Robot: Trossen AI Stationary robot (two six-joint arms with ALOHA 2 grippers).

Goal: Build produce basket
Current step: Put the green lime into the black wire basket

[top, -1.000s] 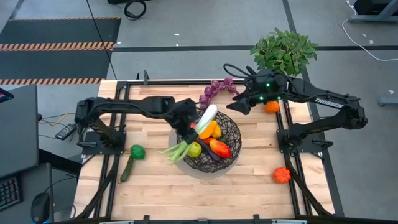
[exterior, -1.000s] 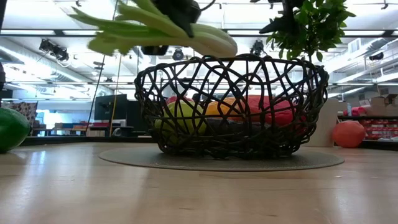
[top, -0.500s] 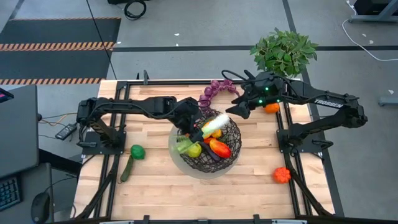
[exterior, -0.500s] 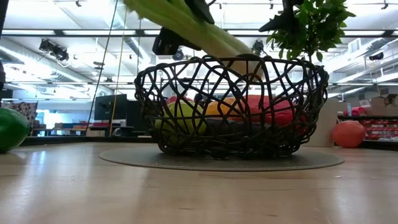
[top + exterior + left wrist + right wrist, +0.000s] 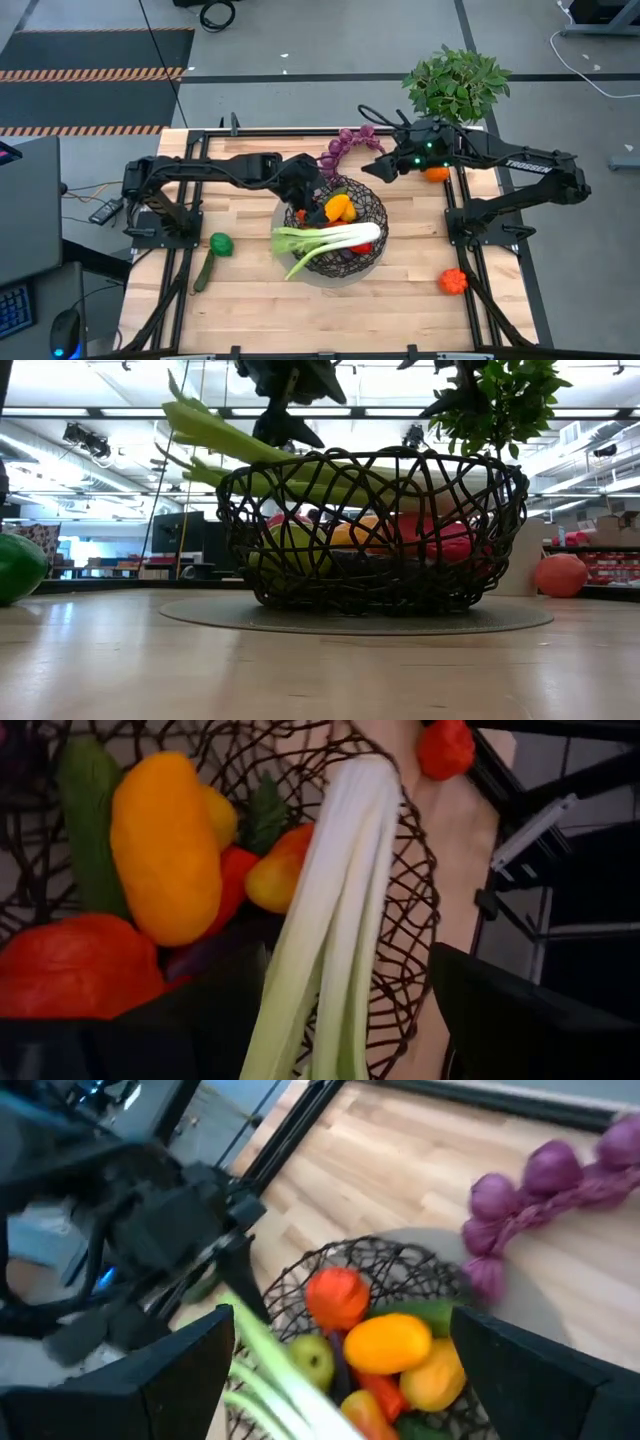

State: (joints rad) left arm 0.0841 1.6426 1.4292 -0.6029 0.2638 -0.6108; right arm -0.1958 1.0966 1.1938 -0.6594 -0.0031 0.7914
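Note:
The dark wire basket (image 5: 372, 212) (image 5: 370, 530) stands mid-table on its pale round base. The green-white leek (image 5: 330, 240) (image 5: 335, 920) lies across its top, white end on the right rim and green leaves (image 5: 200, 435) jutting past the left rim. Under it lie an orange pepper (image 5: 340, 208), a red pepper (image 5: 70, 965) and other produce. My left gripper (image 5: 307, 193) (image 5: 345, 960) hangs open above the basket's far-left part, clear of the leek. My right gripper (image 5: 373, 167) (image 5: 345, 1320) hovers open beside the string of red onions (image 5: 345, 145), which lies on the table behind the basket.
A green pepper (image 5: 220, 243) and a cucumber (image 5: 204, 270) lie on the left of the table. A red-orange pepper (image 5: 453, 281) lies near the right front and an orange piece (image 5: 437, 172) under the right arm. The potted plant (image 5: 457, 82) stands at the far right.
My left gripper has opened and let go of the leek. The leek, held aslant above the basket's left rim a second ago, has swung round and dropped. It now lies across the basket, white end toward the table's right and leaves over the left rim.

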